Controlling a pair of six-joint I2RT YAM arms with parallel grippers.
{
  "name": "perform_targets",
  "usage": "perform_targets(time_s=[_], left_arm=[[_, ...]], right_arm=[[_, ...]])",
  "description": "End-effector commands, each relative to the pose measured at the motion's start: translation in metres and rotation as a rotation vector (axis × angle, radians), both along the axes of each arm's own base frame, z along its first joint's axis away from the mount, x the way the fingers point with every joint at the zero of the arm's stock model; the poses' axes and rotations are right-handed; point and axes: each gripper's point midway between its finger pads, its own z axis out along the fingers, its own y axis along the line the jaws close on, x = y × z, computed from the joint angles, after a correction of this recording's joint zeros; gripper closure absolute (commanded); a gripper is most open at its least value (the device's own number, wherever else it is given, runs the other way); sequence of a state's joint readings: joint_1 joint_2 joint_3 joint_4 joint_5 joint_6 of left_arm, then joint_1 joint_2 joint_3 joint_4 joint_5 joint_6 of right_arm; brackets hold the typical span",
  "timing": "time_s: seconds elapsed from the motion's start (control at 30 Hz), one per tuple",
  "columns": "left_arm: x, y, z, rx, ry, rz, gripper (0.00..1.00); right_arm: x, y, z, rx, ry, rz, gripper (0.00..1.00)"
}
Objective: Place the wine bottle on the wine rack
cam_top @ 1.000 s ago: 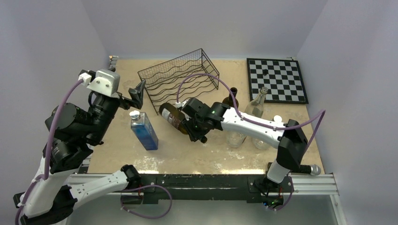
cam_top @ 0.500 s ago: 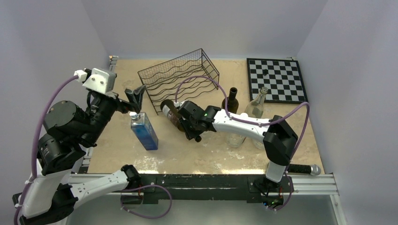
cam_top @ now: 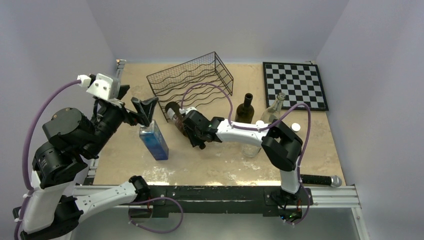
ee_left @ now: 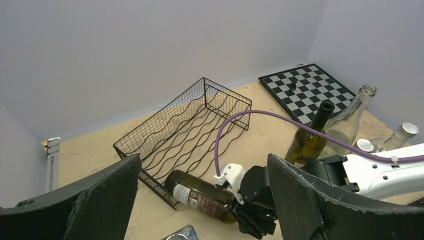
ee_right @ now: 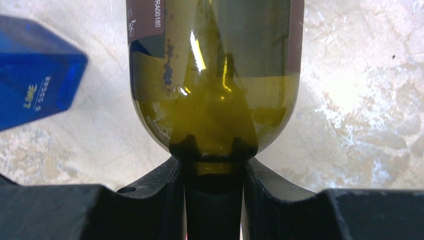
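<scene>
The wine bottle point(cam_top: 176, 115) is olive green with a dark red label. It is held tilted just above the table, its base against the near edge of the black wire wine rack point(cam_top: 190, 82). My right gripper point(cam_top: 194, 131) is shut on the bottle's neck. In the right wrist view the bottle point(ee_right: 215, 75) fills the frame above the gripper point(ee_right: 214, 160), and the neck is hidden between the fingers. My left gripper point(cam_top: 142, 106) is open and empty, raised left of the rack. In its view point(ee_left: 202, 167) the bottle point(ee_left: 200, 197) and the rack point(ee_left: 185, 120) lie below.
A blue square bottle point(cam_top: 154, 140) stands just left of the wine bottle. A dark upright bottle point(cam_top: 246, 107), a clear bottle point(cam_top: 274, 110) and glass jars point(cam_top: 251, 148) stand to the right. A chessboard point(cam_top: 295, 85) lies at the back right.
My right arm has carried the bottle left and back, so its base now meets the rack's near edge. My left gripper has shifted a little toward the front of the table.
</scene>
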State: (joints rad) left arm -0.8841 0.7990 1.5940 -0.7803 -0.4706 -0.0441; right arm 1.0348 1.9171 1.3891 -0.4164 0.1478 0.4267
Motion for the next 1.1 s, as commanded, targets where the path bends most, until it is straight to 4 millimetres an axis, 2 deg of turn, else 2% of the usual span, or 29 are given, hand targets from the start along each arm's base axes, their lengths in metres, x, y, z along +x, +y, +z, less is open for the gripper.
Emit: perform_targets(time_s=[0.0,0.3,0.6,0.83,1.07], left_arm=[[-0.004,-0.007,0.004,-0.046,0.03,-0.035,0.01],[-0.007,-0.024,0.003,-0.039,0.116,-0.096,0.01],[-0.014,-0.027,-0.006,-0.065,0.176,-0.119,0.02],[-0.013,-0.024,-0.016,-0.042,0.204,-0.1,0.03],[-0.017,-0.016,-0.026,-0.05,0.243,-0.07,0.03]], right_arm=[[0.05,0.047,0.067,0.249,-0.209,-0.111,1.0],[0.081,0.077,0.063,0.289,-0.255,-0.189,1.0],[0.108,0.114,0.063,0.344,-0.289,-0.212,1.0],[0.122,0.128,0.068,0.35,-0.313,-0.198,1.0],[0.136,0.131,0.061,0.332,-0.292,-0.221,1.0]])
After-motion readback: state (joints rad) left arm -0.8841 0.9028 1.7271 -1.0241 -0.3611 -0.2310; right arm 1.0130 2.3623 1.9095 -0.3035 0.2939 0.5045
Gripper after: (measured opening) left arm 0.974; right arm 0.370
